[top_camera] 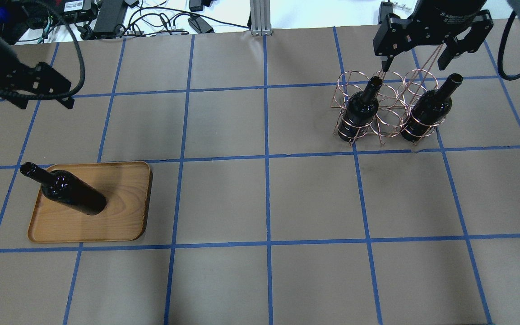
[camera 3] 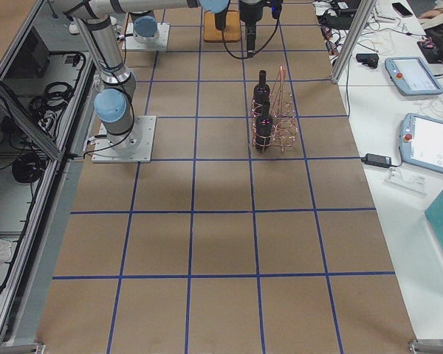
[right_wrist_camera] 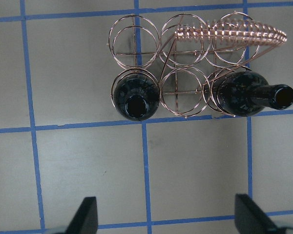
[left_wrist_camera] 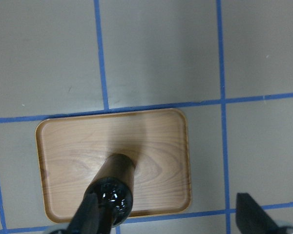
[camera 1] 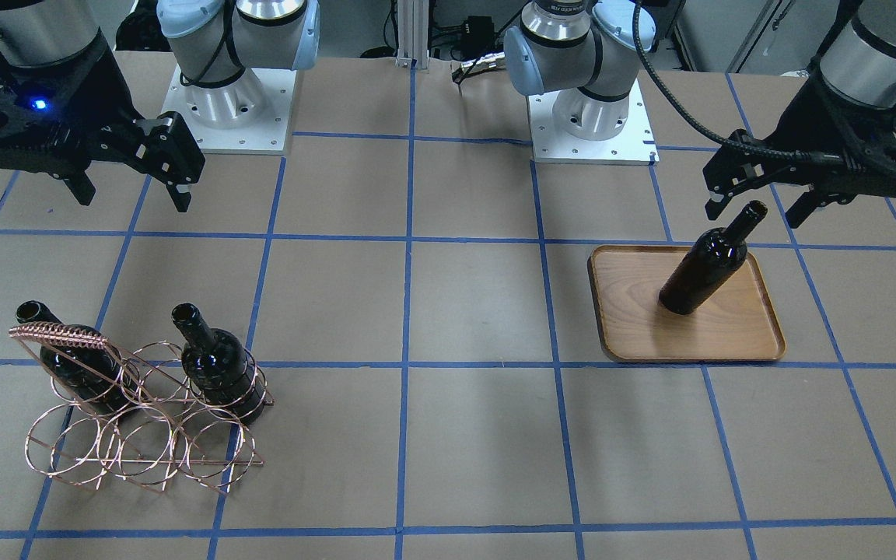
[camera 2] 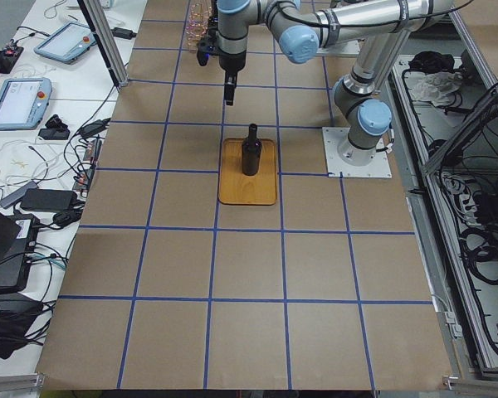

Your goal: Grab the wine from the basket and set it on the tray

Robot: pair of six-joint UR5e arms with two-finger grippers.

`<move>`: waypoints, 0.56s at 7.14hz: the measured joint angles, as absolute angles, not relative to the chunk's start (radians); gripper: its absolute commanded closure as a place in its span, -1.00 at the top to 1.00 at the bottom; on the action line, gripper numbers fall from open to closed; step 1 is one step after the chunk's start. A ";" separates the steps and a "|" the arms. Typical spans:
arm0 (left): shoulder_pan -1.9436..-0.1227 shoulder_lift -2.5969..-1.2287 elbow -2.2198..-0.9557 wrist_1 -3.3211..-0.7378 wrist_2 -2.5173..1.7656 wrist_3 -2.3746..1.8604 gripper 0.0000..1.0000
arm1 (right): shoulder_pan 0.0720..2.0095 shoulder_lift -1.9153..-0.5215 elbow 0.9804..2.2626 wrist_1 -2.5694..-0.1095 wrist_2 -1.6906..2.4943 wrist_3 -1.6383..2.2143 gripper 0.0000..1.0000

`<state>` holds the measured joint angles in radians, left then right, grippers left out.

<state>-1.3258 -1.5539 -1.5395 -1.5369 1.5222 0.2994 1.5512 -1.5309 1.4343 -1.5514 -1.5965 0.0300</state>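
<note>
One dark wine bottle (camera 1: 708, 264) stands upright on the wooden tray (camera 1: 650, 334), also seen from overhead (top_camera: 68, 192) and in the left wrist view (left_wrist_camera: 107, 195). My left gripper (camera 1: 761, 204) is open and empty, raised above the bottle's mouth and clear of it. Two more bottles (camera 1: 218, 365) (camera 1: 75, 365) stand in rings of the copper wire basket (camera 1: 145, 443). My right gripper (camera 1: 129, 187) is open and empty, high above and behind the basket (right_wrist_camera: 185, 92). The right wrist view looks down on both bottle mouths (right_wrist_camera: 136, 103) (right_wrist_camera: 283, 96).
The brown table (top_camera: 264, 203) has a blue tape grid. The two arm bases (camera 1: 230, 109) (camera 1: 592, 117) stand at the robot's edge. The basket's coiled handle bar (right_wrist_camera: 229, 34) runs along the row of rings without bottles.
</note>
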 measured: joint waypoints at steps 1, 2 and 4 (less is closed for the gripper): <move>-1.403 -1.590 -1.479 -1.549 1.540 0.204 1.00 | 1.552 -1.531 1.434 -1.551 -1.596 0.030 1.00; -1.484 -1.621 -1.436 -1.552 1.566 0.103 1.00 | 1.552 -1.531 1.434 -1.551 -1.596 0.031 1.00; -1.588 -1.659 -1.394 -1.556 1.594 -0.035 1.00 | 1.552 -1.531 1.434 -1.551 -1.595 0.031 1.00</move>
<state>-1.5882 -1.6589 -1.3943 -1.5561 1.5940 -0.0352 1.5523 -1.5309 1.4343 -1.5509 -1.5950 0.0307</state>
